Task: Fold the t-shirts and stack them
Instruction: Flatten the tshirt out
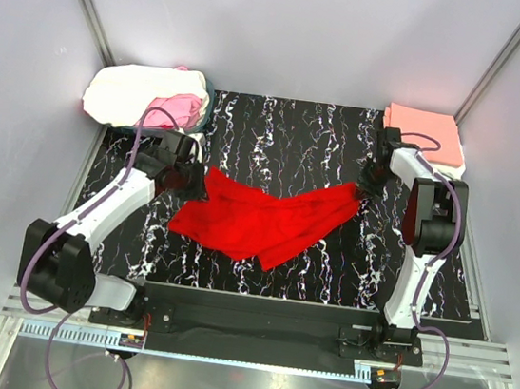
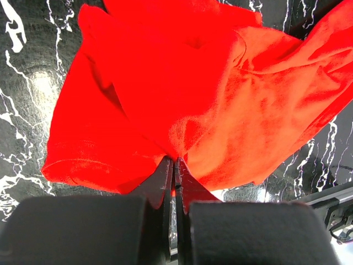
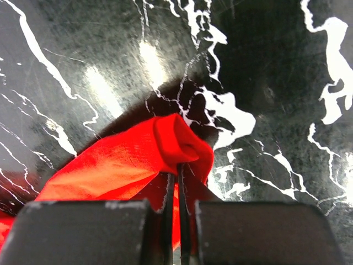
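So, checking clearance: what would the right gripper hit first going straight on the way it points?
The right gripper is shut on the red shirt, so that bunched fold comes first; just past it, likely the table.

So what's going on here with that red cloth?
A two-armed robot is working on a red t-shirt, lying crumpled on the black marbled table. The left gripper is shut on one end, the right gripper on the other. A folded salmon-pink shirt sits at the far right corner; a heap of white and pink shirts waits far left.
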`<state>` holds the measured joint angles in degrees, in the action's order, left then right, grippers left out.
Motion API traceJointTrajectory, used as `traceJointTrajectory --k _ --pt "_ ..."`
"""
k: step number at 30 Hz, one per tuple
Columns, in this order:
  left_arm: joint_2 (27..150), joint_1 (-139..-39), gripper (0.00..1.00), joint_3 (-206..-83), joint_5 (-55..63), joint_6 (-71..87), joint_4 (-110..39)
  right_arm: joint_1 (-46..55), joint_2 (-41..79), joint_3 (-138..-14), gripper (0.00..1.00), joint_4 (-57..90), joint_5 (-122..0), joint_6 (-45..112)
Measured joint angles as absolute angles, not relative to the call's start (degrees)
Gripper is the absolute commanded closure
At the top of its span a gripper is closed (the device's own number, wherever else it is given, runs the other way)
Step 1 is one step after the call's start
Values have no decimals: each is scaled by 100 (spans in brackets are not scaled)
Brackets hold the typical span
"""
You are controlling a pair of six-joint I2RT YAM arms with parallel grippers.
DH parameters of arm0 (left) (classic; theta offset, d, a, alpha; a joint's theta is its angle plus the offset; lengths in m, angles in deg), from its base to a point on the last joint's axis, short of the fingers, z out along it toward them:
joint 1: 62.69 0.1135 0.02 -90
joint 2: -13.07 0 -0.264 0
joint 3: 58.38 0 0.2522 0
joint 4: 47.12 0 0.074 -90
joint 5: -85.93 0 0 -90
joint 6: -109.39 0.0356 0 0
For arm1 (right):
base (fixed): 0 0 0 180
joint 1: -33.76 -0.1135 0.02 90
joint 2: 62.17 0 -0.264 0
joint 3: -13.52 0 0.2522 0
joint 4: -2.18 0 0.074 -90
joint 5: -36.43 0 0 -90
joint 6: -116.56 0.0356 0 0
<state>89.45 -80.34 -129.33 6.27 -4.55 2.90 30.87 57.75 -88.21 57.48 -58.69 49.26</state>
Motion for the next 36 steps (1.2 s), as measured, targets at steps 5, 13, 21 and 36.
traceJointTrajectory --k 5,13,21,36 --pt "8969 -8034 100 -13060 617 -427 464 3113 5740 -8884 100 5958 -5854 4895" --pt "8809 -7827 100 -14118 234 -108 1149 3279 5071 -9172 96 6603 -5856 4797" --pt "8339 -6883 100 -15147 59 319 1929 3762 4116 -9087 100 6769 -6210 4880" --pt "7019 -6869 100 -16835 1882 570 1636 3769 1602 -9955 100 7512 -6980 5173"
